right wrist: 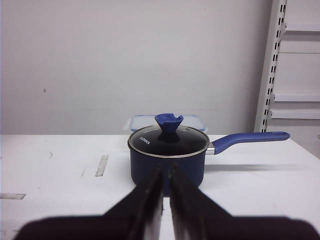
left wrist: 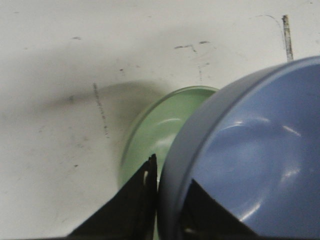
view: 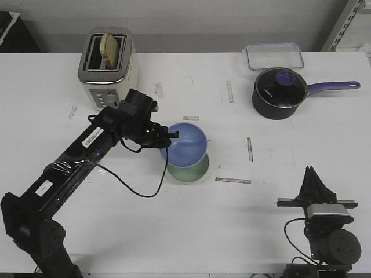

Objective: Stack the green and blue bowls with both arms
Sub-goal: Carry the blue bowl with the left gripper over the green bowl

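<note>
My left gripper (view: 172,136) is shut on the left rim of the blue bowl (view: 185,145), one finger inside and one outside. It holds the bowl tilted just above the green bowl (view: 188,169), which rests on the table and shows below the blue one. In the left wrist view the blue bowl (left wrist: 255,150) overlaps the green bowl (left wrist: 160,130), with my left gripper (left wrist: 172,172) pinching the blue wall. My right gripper (view: 312,174) is parked at the front right, far from both bowls, its fingers nearly together on nothing. The right wrist view shows this gripper (right wrist: 166,167) facing the saucepan.
A toaster (view: 108,61) with a bread slice stands at the back left. A dark navy saucepan (view: 278,92) with a glass lid and purple handle sits at the back right, a clear lidded container (view: 274,56) behind it. Tape strips (view: 233,180) mark the table.
</note>
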{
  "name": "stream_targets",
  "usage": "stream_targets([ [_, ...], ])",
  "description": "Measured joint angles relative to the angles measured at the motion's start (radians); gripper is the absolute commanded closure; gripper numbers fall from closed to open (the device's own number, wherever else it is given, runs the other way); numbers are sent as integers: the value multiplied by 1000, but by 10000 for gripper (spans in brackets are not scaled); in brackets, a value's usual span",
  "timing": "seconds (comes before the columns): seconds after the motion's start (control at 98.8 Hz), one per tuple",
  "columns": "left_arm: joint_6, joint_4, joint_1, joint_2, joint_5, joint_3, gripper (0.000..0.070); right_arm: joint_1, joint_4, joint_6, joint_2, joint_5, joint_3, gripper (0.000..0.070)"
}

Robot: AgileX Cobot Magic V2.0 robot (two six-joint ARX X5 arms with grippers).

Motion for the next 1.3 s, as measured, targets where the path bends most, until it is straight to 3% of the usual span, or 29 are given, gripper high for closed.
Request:
stream_targets([
  [0.162,-21,19,-66,43,-27,0,699,0,0,0,0,0,0,691],
  [0.425,-36,4,-98,91,-148,0,699,0,0,0,0,0,0,691],
  [0.992,-36,-27,-97,91,-150,0,684,0,0,0,0,0,0,691],
  [1.144,-35,-28,-98,90,-148,0,566,0,0,0,0,0,0,691],
  [1.295,-35,-32,-100,91,-143,0,564,0,0,0,0,0,0,691],
])
